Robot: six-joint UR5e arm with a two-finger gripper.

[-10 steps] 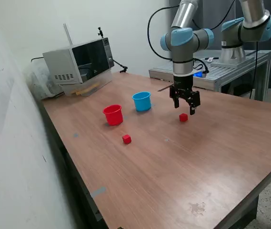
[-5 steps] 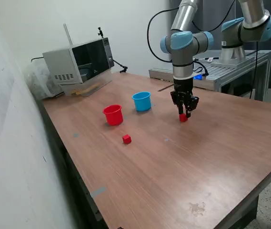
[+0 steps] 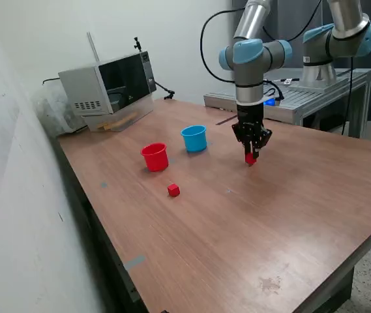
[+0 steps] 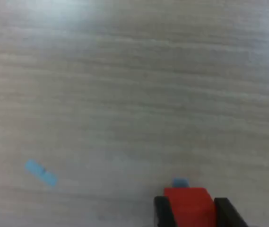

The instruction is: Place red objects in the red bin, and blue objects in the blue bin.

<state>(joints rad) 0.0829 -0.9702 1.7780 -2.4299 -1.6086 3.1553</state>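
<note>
Your gripper (image 3: 250, 155) is sitting low over the wooden table (image 3: 250, 222), and its two black fingers (image 4: 161, 213) are pressing against opposite sides of a red cube (image 3: 250, 158), so the claw is clamped on that cube. In the wrist view the same cube (image 4: 190, 208) is filling the gap between the finger pads, with blurred wood grain behind it. You cannot tell from either view whether the cube is resting on the wood or hanging just above it.

The held cube is lying toward the middle of the table, nearer the far edge than the near one. The light blue cup (image 3: 194, 138) is standing upright beside it, toward the exterior view's left and slightly closer to the far edge. The red cup (image 3: 154, 157) is standing upright just past the blue one, closer to the table's wall-side edge. A second red cube (image 3: 173, 190) is lying alone in front of the red cup, toward the near edge and well apart from your gripper.

A microwave (image 3: 108, 83) is sitting at the far corner by the wall. A small strip of blue tape (image 4: 40, 172) is showing on the wood in the wrist view.
</note>
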